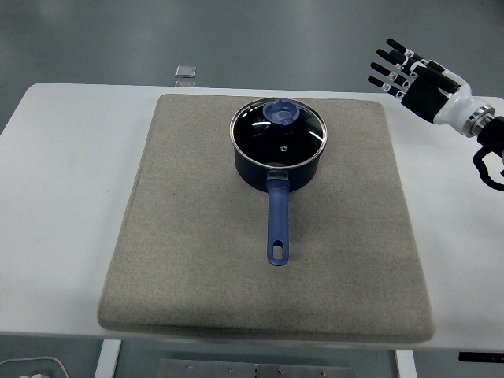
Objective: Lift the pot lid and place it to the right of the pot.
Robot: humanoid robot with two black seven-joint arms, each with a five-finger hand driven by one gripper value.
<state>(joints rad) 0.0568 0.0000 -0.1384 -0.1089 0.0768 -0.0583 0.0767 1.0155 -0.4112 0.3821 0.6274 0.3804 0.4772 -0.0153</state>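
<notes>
A blue pot (277, 161) with its glass lid (278, 132) is sitting on a gray mat (197, 260) covering the white table (63, 181). The right hand (411, 77) is hanging over the far right corner, fingers spread apart, holding nothing. No writing is showing.

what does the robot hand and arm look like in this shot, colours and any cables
Only the right robot hand shows. It is black, with five jointed fingers carrying pale silvery segments. Behind it sits a white wrist cuff with a metallic ring, then a black forearm with a looped black cable near the picture's right edge. No left arm is in view.
</notes>
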